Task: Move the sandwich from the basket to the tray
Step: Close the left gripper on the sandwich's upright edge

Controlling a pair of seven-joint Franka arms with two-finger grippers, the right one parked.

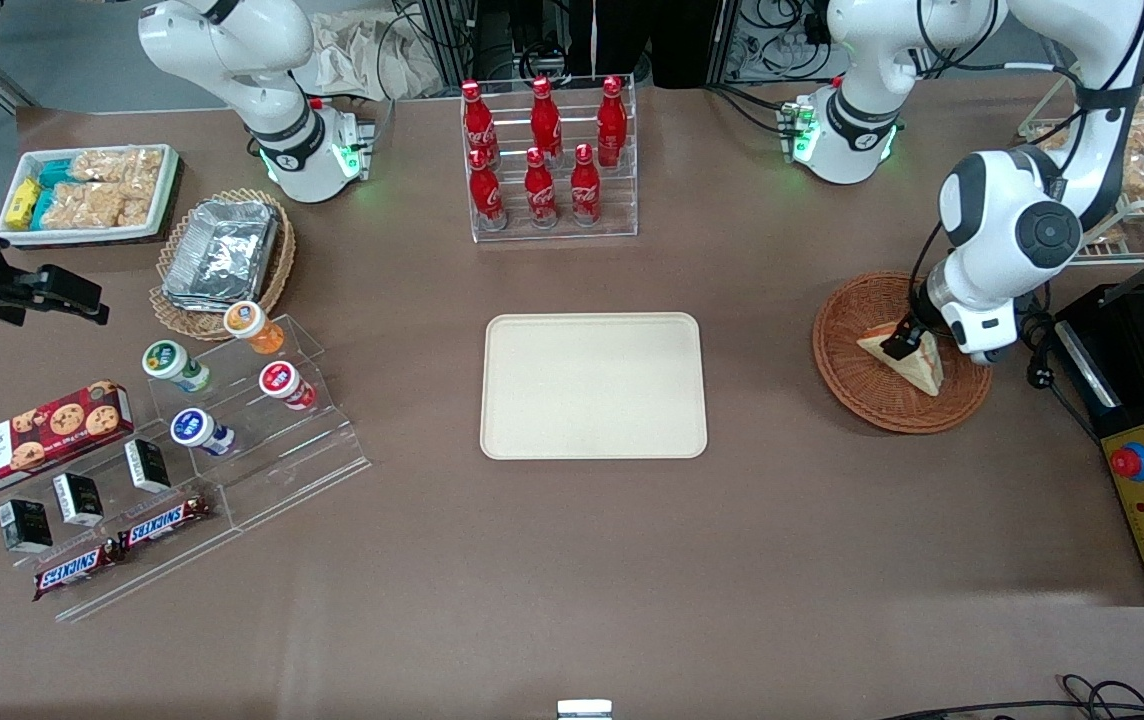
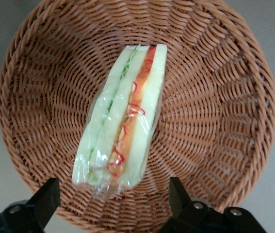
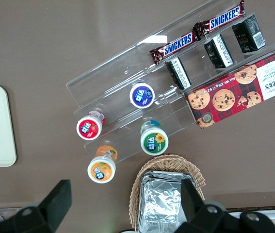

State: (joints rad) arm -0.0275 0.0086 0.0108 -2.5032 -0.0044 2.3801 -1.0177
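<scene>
Sandwich (image 2: 122,116), a triangular wedge of pale white bread with red, orange and green filling, sealed in clear crinkly film, lies in the round reddish-brown woven wicker basket (image 1: 857,385), standing on one long edge with the filling edge up. I see the left gripper (image 2: 113,206) just above the basket, directly over the wedge; its jaws are spread wide, one black finger (image 2: 45,199) on each side of the sandwich's broad end, neither touching it and nothing held.

My judgement on handling: light, soft, easily crushed. The film looks slick, so a loose pinch may slip, while a hard one would squash the bread and push the filling out. I would grip across the two flat bread faces, near the thicker end, with moderate force.

Destination: the flat cream-beige rectangular tray (image 1: 593,386) lies well apart from the basket, toward the parked arm's end of the table, with bare table between them.
</scene>
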